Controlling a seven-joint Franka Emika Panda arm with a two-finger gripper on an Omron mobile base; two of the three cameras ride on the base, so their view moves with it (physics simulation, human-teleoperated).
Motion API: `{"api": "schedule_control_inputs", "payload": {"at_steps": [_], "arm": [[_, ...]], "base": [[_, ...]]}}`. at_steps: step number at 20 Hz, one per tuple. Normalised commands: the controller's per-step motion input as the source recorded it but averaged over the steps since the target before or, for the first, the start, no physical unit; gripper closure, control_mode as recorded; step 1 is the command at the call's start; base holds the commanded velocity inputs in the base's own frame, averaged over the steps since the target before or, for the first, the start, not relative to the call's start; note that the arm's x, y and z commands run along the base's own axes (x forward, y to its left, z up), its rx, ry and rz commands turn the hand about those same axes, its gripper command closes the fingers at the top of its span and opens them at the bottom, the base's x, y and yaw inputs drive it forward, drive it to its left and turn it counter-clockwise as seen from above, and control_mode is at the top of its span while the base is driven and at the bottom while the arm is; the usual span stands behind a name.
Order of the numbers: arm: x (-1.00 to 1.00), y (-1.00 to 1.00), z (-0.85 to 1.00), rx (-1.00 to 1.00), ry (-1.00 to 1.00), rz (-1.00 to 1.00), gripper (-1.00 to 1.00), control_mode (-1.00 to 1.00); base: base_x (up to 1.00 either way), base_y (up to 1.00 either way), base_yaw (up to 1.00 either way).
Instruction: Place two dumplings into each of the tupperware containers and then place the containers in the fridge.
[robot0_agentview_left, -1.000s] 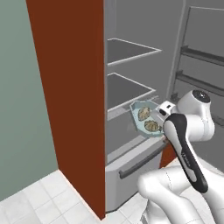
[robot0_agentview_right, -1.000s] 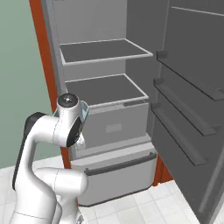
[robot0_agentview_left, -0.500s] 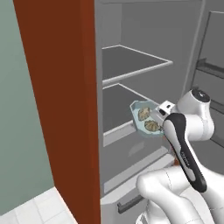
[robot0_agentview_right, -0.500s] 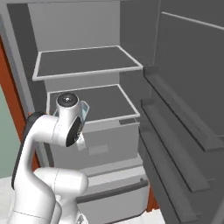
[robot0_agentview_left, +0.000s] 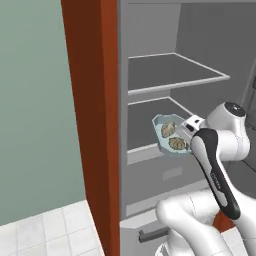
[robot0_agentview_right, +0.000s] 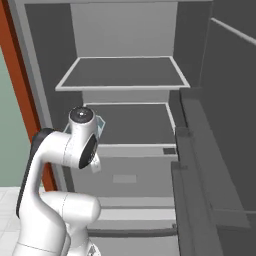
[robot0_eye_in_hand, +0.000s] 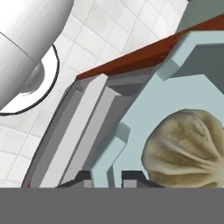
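Observation:
A pale blue tupperware container (robot0_agentview_left: 161, 123) hangs in the air in front of the open fridge (robot0_agentview_left: 150, 30), level with its lower shelf (robot0_agentview_left: 145, 117). Two tan pleated dumplings (robot0_agentview_left: 168, 129) (robot0_agentview_left: 177, 144) lie inside it. My gripper (robot0_agentview_left: 184, 133) is shut on the container's right rim. In the hand view the rim (robot0_eye_in_hand: 109, 153) runs between my fingertips (robot0_eye_in_hand: 82, 177), and one dumpling (robot0_eye_in_hand: 188, 146) sits just beyond in the tub (robot0_eye_in_hand: 175, 92). From the right base view a corner of the container (robot0_agentview_right: 100, 125) peeks out behind my wrist.
A reddish-brown wood panel (robot0_agentview_left: 90, 125) flanks the fridge on the left. An upper shelf (robot0_agentview_right: 122, 72) and a lower shelf (robot0_agentview_right: 132, 122) are bare. The open fridge door (robot0_agentview_right: 215, 150) with its racks stands close on the right. White floor tiles (robot0_agentview_left: 45, 235) lie below.
The whole picture has shifted: the base has driven closer to the fridge, so the shelves loom larger. The arm keeps the same hold on the container.

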Motion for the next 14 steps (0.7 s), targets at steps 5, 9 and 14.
{"api": "schedule_control_inputs", "payload": {"at_steps": [5,9,14], "arm": [[0.16,-0.06,0.0,0.0,-0.01,0.06,1.0,-1.0],[0.34,-0.15,0.0,0.0,-0.02,-0.12,1.0,-1.0],[0.24,-0.36,-0.1,0.0,0.0,-0.36,1.0,-1.0]], "base": [[0.21,-0.09,0.26],[0.0,0.0,0.0],[0.0,0.0,0.0]]}}
